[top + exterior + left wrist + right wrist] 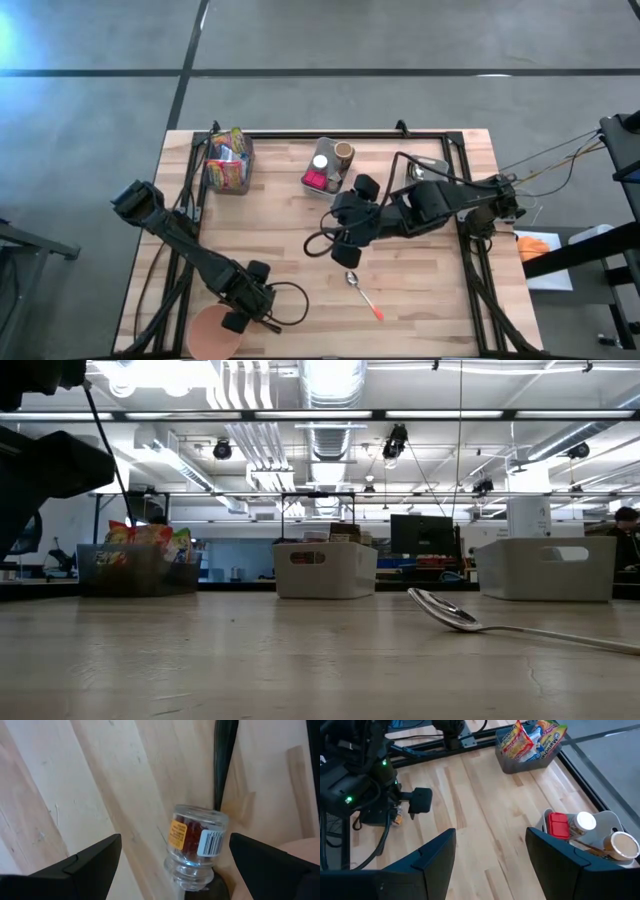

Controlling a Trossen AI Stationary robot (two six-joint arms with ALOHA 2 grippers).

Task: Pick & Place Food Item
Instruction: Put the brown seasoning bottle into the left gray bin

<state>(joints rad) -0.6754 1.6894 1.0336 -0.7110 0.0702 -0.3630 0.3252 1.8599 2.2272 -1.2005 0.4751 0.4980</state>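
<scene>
The small clear glass jar with a yellow label and dark red contents (pixel 194 845) lies on its side between my left gripper's (pixel 172 865) 2 dark fingers (pixel 75 867), which stand wide apart on either side of it without touching it. It rests on the pale wooden plank table (pixel 290 250), close to the near edge, with a black frame rail (pixel 225 760) running just beyond it. In the high view my left gripper (pixel 245 300) sits by the near-left corner, right beside a round salmon-pink plate (pixel 210 335) at the table's edge.

My right gripper (pixel 345 240) hovers over the middle of the table, its fingers (pixel 560 855) apart with nothing between them. A metal spoon with an orange handle tip (pixel 363 292) lies on bare boards just near it.

At the far edge stand a grey bin of colourful snack packets (pixel 229 160) and a white bin holding cups and a red-lidded container (pixel 327 170), well apart from each other. The broad stretch of planks between the bins and my left gripper is open.
</scene>
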